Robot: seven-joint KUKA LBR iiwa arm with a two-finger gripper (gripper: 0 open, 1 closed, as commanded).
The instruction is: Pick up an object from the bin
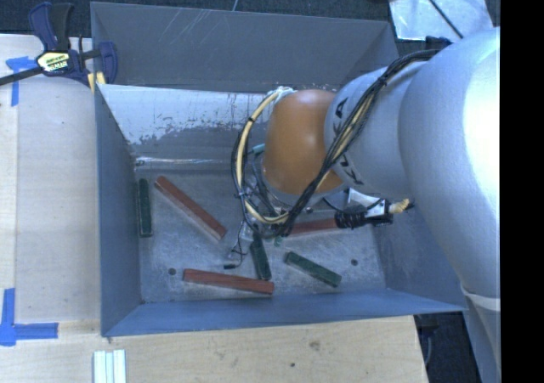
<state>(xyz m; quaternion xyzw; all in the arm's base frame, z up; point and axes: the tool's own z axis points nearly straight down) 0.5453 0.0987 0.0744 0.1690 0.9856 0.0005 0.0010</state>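
Inside a grey metal bin, a long reddish-brown flat stick lies along the near wall, about midway along that edge. To its right, toward the near right corner, a short dark green flat bar rests at a slant, apart from the others. Between the two, a second dark green bar points almost straight at the near wall, its near end meeting the right end of the long reddish-brown flat stick. The robot's gripper hangs low over the bin floor just beside the far end of this second dark green bar, on its left; whether the claw is released or clenched cannot be told under the wiring. Farther back, a slanted reddish-brown stick crosses the left half of the floor, running from the far left toward the middle. A dark green strip lies close along the left wall, parallel to it. In the right half, a partly hidden reddish-brown stick shows beneath the arm. Above them bulges the rounded orange wrist cover, with yellow and black cables looping down its left side, and the silver arm fills the bin's right side
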